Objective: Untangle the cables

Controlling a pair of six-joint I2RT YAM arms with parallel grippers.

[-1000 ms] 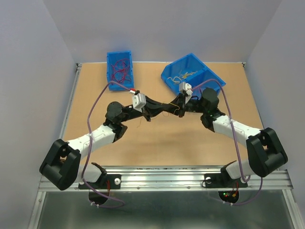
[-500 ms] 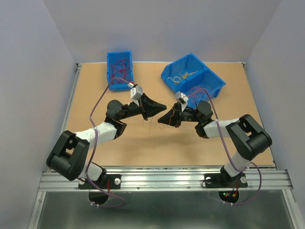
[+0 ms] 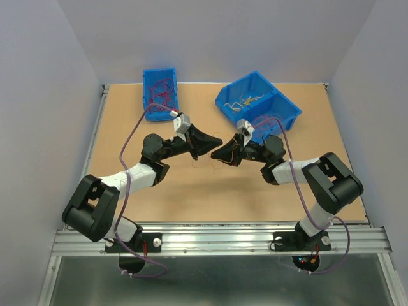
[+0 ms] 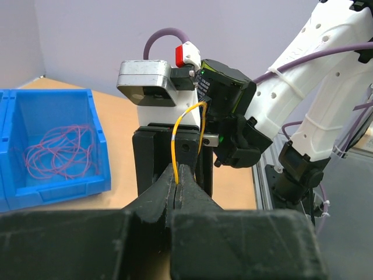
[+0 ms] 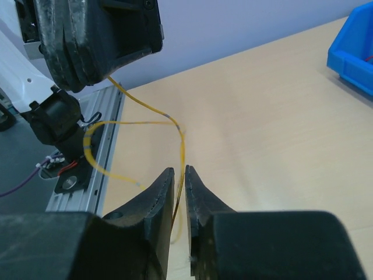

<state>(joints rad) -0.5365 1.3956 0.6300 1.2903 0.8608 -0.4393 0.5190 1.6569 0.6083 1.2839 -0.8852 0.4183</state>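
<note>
Top external: your left pincer (image 3: 218, 140) and right pincer (image 3: 214, 157) meet almost tip to tip above the middle of the bench (image 3: 121, 127). Red cables (image 3: 160, 92) lie in the small bin (image 3: 162, 115) at the back left, and yellow cables (image 3: 245, 100) in the big bin (image 3: 228, 107) at the back right.

Left wrist: your left pincer (image 4: 176, 175) is clamped tight on one yellow strand (image 4: 175, 137), which arches up from the tips towards the right arm facing it.

Right wrist: your right pincer (image 5: 179, 175) stands a slit apart. The yellow strand (image 5: 183, 149) runs from the left pincer (image 5: 99, 35) down through that gap. You cannot tell whether the pads touch it.
</note>
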